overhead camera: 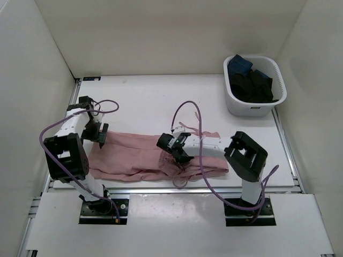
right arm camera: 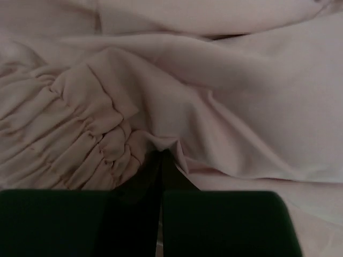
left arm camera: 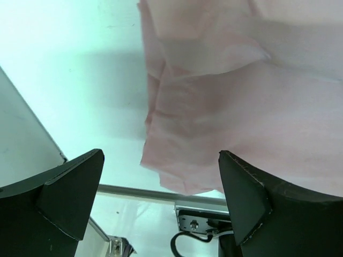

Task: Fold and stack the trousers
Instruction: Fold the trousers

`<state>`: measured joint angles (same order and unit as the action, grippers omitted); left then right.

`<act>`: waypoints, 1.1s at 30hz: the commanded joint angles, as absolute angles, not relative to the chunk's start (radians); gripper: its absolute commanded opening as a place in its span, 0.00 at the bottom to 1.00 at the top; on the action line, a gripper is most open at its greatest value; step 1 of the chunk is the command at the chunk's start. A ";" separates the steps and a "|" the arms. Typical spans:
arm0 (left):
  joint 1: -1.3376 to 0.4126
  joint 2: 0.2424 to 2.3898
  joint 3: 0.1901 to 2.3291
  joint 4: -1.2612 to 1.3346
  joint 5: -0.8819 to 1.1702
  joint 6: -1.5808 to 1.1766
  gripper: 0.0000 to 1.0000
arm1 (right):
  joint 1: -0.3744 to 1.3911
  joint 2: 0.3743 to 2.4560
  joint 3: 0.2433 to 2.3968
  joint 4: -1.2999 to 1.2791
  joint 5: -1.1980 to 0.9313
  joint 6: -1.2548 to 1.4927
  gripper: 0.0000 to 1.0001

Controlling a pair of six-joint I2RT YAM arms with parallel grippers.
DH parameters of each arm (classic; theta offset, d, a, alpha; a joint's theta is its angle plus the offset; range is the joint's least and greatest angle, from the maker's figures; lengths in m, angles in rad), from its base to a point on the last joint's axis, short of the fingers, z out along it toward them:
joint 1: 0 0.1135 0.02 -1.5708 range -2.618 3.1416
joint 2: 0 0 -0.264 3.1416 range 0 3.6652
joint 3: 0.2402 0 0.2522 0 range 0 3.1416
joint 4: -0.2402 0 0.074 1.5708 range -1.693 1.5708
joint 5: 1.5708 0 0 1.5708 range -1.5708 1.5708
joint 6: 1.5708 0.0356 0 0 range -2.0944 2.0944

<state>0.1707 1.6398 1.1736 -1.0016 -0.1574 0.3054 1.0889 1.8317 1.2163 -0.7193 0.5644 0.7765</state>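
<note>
Down at the near edge of the flat white table (overhead camera: 139, 101), at 7 and 5 o'clock in the overhead view, we see the two black arm bases bolted side by side, with purple cables looping off both arms.

Just beyond them the dusty-pink, thin soft-fabric trousers (overhead camera: 134, 158) lie flat in a long band across the near half of the table, running from 9 o'clock towards 3 o'clock. A thin loop of cord in the same pink (overhead camera: 181, 184) spills off their near edge at about 6 o'clock from the right gripper.

The right gripper (overhead camera: 176, 152) sits on the middle of the band. From its wrist camera we find the right gripper (right arm camera: 161, 160) with its black fingers pressed together, pinching a small raised fold of the trousers just beside the gathered elastic waist (right arm camera: 64, 134), which puckers at 9 o'clock from the pinch.

The left gripper (overhead camera: 101, 135) hangs over the trousers' left end. Its wrist view shows the left gripper (left arm camera: 161, 160) spread wide and holding nothing, with the layered cloth edge lying below the gap.

Farthest off, at 2 o'clock, stands a white plastic basket (overhead camera: 256, 111), well apart from the trousers, holding dark clothes (overhead camera: 254, 85) and a folded blue piece (overhead camera: 239, 64).
</note>
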 commanded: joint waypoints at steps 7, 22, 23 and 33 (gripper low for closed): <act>0.170 1.603 1.177 -1.046 -0.195 0.307 1.00 | 1.039 1.651 1.373 -0.787 0.595 0.716 0.43; 0.170 1.603 1.095 -1.015 -0.186 0.308 1.00 | 0.220 1.210 0.704 -0.365 -0.332 0.546 0.98; 0.179 1.603 1.086 -1.015 -0.186 0.308 1.00 | 0.177 1.210 0.674 -0.301 -0.371 0.546 0.98; 0.215 1.624 1.019 -0.985 -0.186 0.318 1.00 | 0.097 1.301 0.500 -0.114 -0.649 0.571 0.73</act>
<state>0.2058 1.6402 1.0348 -1.0058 -0.1818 0.3080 0.1001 1.2640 0.5102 -0.2020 -0.4839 0.5720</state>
